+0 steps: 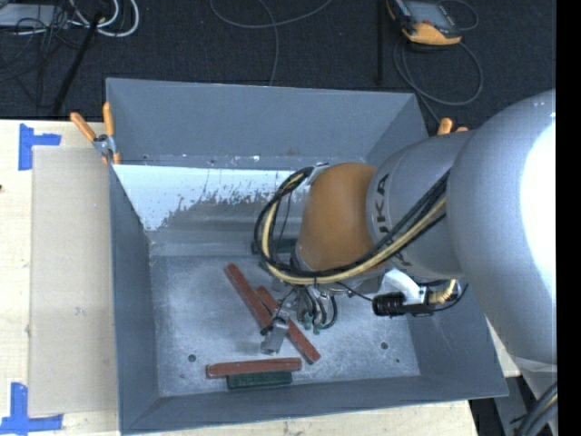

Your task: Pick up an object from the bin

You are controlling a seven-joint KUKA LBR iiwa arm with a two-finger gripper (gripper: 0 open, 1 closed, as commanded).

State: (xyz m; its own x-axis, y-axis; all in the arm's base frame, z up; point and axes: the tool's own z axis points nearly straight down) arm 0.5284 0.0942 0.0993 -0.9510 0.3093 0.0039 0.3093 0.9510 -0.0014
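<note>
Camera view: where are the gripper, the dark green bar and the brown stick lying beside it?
gripper (274, 332), camera view, its lower tip.
dark green bar (260, 381), camera view, middle.
brown stick (252, 367), camera view, middle.

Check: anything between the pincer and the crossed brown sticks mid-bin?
Nothing visible. The pincer is down right at the crossed brown sticks, where they overlap, with nothing else lying over them. The brown bar and dark green bar lie apart, nearer the bin front wall. The overlap itself might drag the second stick along.
</note>
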